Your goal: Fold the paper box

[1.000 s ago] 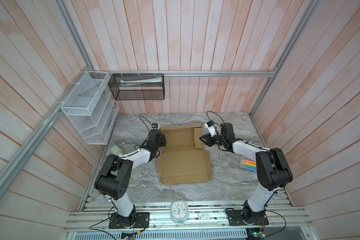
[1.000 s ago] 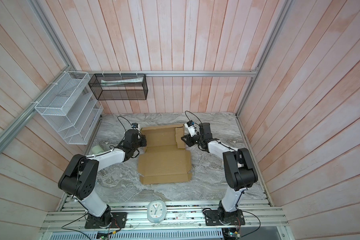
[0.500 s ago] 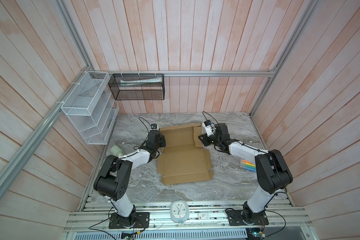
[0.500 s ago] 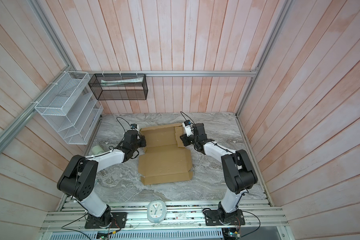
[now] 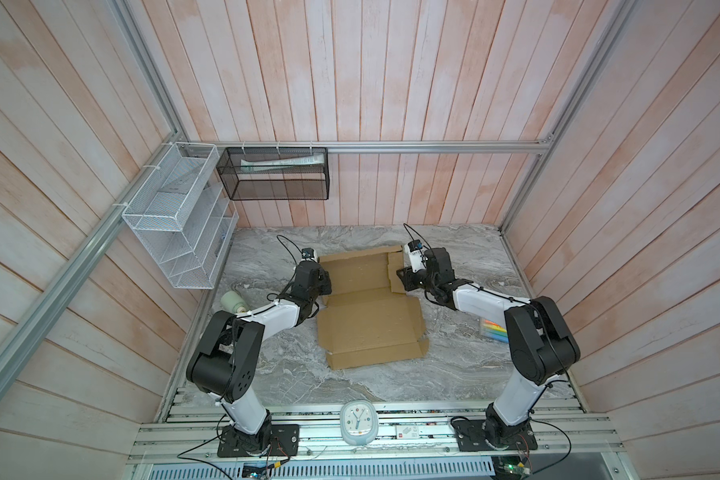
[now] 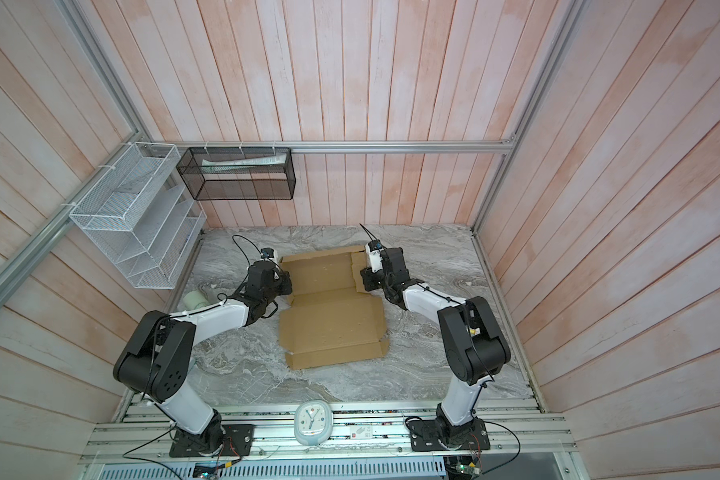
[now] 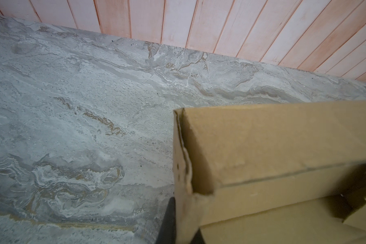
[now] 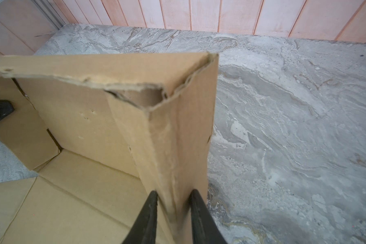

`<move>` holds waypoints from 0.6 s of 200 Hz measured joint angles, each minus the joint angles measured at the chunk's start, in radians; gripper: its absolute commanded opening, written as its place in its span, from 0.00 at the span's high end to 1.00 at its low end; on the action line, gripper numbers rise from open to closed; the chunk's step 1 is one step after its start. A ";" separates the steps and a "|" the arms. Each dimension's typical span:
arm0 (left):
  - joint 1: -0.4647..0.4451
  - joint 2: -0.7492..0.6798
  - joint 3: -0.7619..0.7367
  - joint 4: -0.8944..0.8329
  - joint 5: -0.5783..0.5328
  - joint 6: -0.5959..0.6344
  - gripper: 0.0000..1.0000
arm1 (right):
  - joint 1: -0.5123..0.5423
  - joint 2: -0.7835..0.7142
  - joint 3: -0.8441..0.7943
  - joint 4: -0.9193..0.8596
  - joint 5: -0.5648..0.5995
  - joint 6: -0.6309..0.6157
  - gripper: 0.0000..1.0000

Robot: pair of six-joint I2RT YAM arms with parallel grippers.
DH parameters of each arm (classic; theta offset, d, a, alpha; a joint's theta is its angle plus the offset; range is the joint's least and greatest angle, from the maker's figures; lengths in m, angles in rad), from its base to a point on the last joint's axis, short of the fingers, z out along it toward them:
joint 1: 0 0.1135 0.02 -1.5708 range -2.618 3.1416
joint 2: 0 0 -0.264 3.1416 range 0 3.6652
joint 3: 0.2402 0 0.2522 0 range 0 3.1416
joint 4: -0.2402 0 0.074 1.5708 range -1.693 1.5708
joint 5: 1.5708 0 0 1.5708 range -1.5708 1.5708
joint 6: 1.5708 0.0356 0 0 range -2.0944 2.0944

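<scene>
Compared with a second ago, the right gripper (image 8: 173, 193) is sitting a little further in toward the middle of the paper box (image 5: 366, 316), carrying the right side flap (image 8: 178, 126) with it. The box is lying mid-table on the marble tabletop (image 5: 267, 374), its near half flat and its far half rising into a shallow tray in both top views. The right jaws are pinching the doubled-over flap, one finger on each face, probably to press the fold down at the far corner. Opposite, the left gripper (image 7: 183, 228) is clamping tight on the upright left side flap (image 7: 180, 160), likely bracing the sheet so that it is not sliding. A clock (image 5: 357, 424) and coloured markers (image 5: 493, 330) are lying well apart from the work.
</scene>
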 measured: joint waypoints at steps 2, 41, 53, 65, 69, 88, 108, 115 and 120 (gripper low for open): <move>0.000 0.000 0.000 0.000 0.000 0.000 1.00 | 0.000 0.000 0.000 0.000 0.000 0.000 0.71; -0.001 0.000 0.000 0.000 0.000 0.000 1.00 | 0.001 0.017 0.000 0.020 0.015 0.010 0.71; -0.001 0.000 0.000 0.000 0.000 0.000 1.00 | 0.001 0.021 0.000 0.026 0.019 0.012 0.71; -0.002 0.000 0.000 0.000 0.000 0.000 1.00 | 0.002 0.025 0.000 0.029 0.023 0.014 0.70; -0.002 0.000 0.000 0.000 0.000 0.000 1.00 | 0.002 0.026 0.000 0.030 0.024 0.015 0.70; -0.002 0.000 0.000 0.000 0.000 0.000 1.00 | 0.004 0.031 0.000 0.038 0.033 0.020 0.70; -0.002 0.000 0.000 0.000 0.000 0.000 1.00 | 0.006 0.050 0.000 0.050 0.051 0.024 0.70; -0.002 0.000 0.000 0.001 0.000 0.000 1.00 | 0.006 0.057 0.000 0.050 0.056 0.026 0.70; -0.002 0.000 0.000 0.001 0.000 0.000 1.00 | 0.006 0.062 0.000 0.050 0.060 0.026 0.70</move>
